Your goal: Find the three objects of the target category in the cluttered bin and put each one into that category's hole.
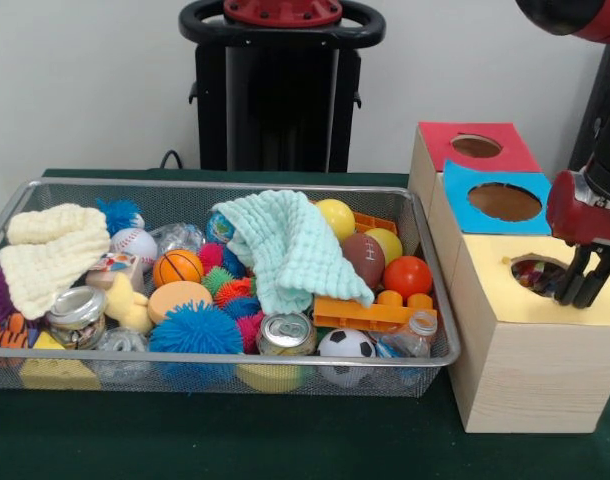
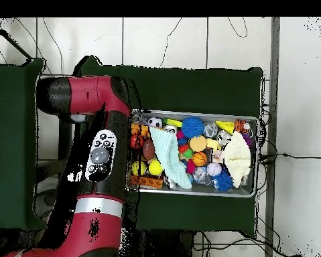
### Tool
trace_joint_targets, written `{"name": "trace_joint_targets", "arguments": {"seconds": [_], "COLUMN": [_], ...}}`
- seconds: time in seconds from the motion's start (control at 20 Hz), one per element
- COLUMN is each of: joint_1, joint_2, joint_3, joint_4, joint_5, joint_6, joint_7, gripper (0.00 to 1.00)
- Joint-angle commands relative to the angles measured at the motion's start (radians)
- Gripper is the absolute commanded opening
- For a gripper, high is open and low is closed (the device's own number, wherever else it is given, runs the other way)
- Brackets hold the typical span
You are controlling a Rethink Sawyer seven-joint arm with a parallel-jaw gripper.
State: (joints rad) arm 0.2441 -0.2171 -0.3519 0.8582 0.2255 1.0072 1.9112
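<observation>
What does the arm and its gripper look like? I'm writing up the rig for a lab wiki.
The arm is glossy red with black joint sections. Seen from overhead, one link carries a light grey panel with round buttons and a dial. In the front view, the wrist housing is red, and the gripper below it has slim black fingers. No loose cables show on it.

A wire bin (image 1: 425, 300) sits on the table (image 1: 285, 440), and just to its right in the front view stands a wooden box (image 1: 515, 370) with three holes in a row along its top. In the bin, a knitted cloth (image 1: 290, 245) drapes over the balls at the middle, and another cloth (image 1: 47, 250) lies at the left end. A can (image 1: 285, 332) stands against the front wall, with a soccer ball (image 1: 345, 345) just right of it. The gripper (image 1: 583, 290) hangs over the nearest hole (image 1: 537, 272).
</observation>
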Motion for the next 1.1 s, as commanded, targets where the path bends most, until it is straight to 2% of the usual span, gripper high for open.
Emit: {"name": "trace_joint_targets", "arguments": {"seconds": [0.05, 0.35, 0.55, 0.75, 1.1], "joint_1": [-0.030, -0.048, -0.060, -0.059, -0.066], "joint_2": [0.078, 0.066, 0.079, 0.062, 0.074], "joint_3": [0.012, 0.012, 0.013, 0.020, 0.050], "joint_4": [0.008, -0.021, -0.048, -0.029, -0.020], "joint_5": [-0.050, -0.044, -0.039, -0.041, -0.038], "joint_6": [0.053, 0.206, 0.262, 0.263, 0.220], "joint_7": [0.163, 0.129, 0.128, 0.120, 0.101], "gripper": [0.00, 0.00, 0.00, 0.00, 0.00]}}
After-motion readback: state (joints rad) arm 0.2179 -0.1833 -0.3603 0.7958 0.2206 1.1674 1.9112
